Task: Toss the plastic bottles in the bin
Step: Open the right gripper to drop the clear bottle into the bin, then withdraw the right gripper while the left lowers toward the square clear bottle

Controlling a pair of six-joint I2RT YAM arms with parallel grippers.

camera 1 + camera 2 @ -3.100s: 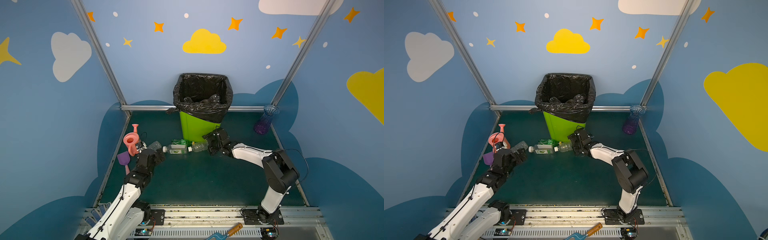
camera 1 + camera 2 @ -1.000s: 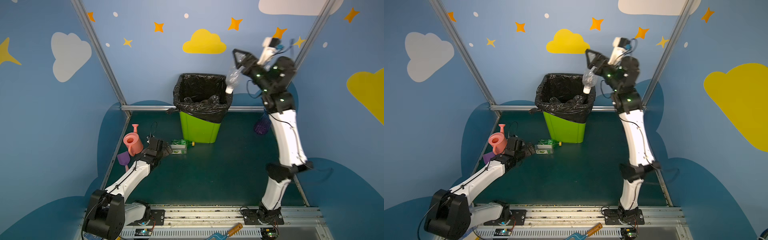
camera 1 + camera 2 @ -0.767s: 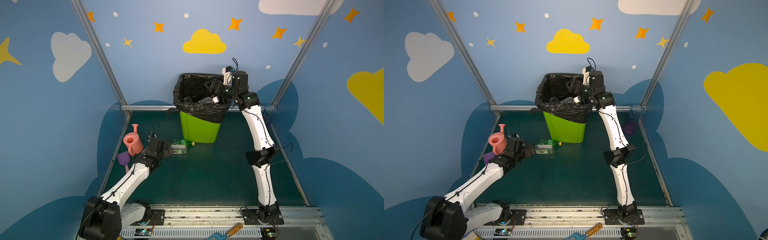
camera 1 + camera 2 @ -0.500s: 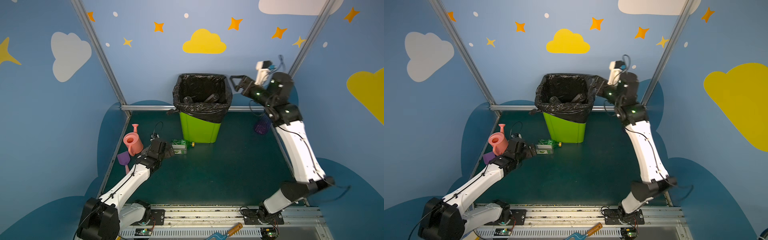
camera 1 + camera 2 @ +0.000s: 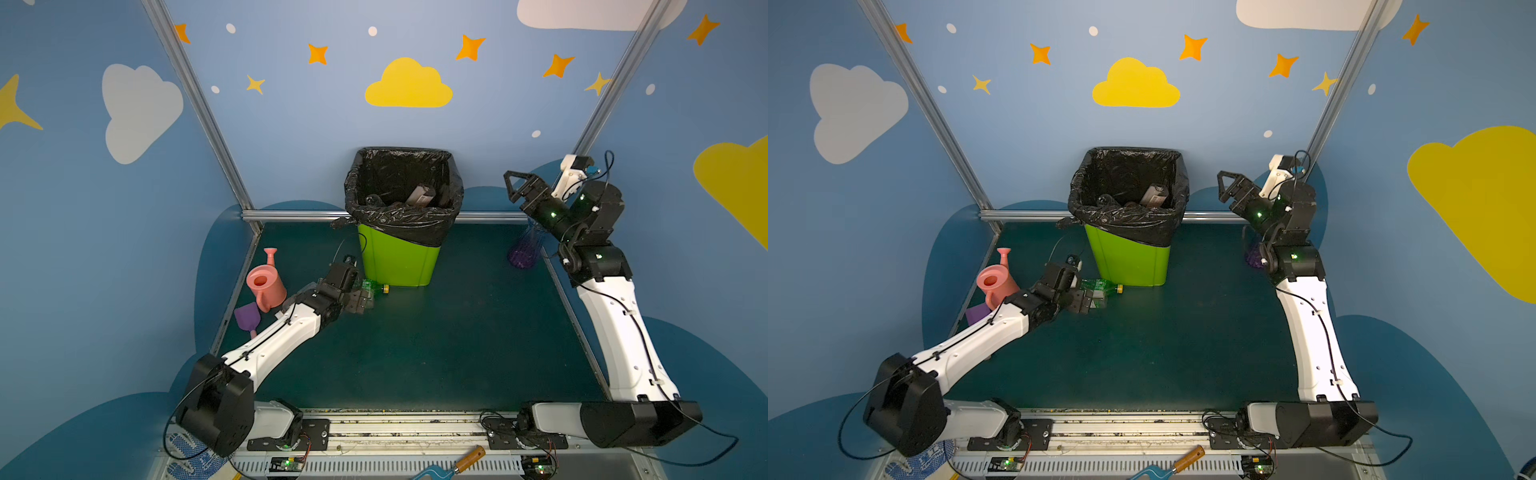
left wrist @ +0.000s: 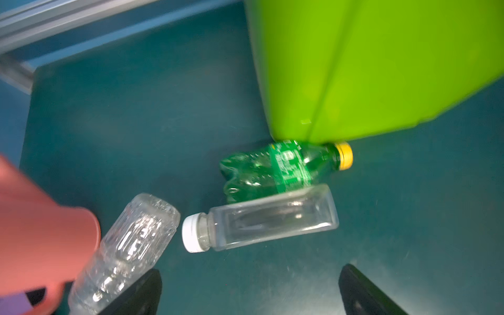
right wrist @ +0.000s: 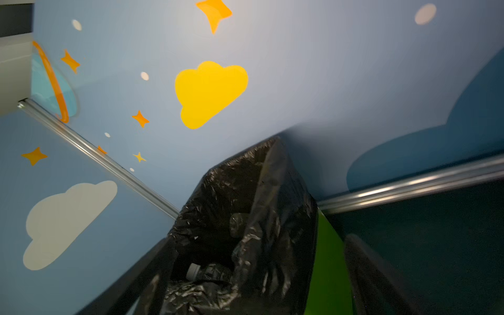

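Three plastic bottles lie on the green floor at the bin's foot: a green bottle (image 6: 278,169) with a yellow cap against the bin (image 6: 381,68), a clear square bottle (image 6: 267,218) with a white cap beside it, and a clear ribbed bottle (image 6: 128,245). My left gripper (image 6: 251,294) is open just short of them, low over the floor (image 5: 359,299). The lime-green bin (image 5: 399,257) with its black liner holds several bottles (image 5: 422,194). My right gripper (image 5: 515,183) hangs open and empty, raised to the right of the bin's rim.
A pink watering can (image 5: 264,284) and a purple scoop (image 5: 248,316) stand by the left wall, near the ribbed bottle. A purple ribbed vase (image 5: 523,249) sits at the back right behind the right arm. Metal frame rails edge the floor.
The right gripper let a clear bottle go into the bin, then swung out to the right of the rim, empty. The left gripper crept closer to the floor bottles.
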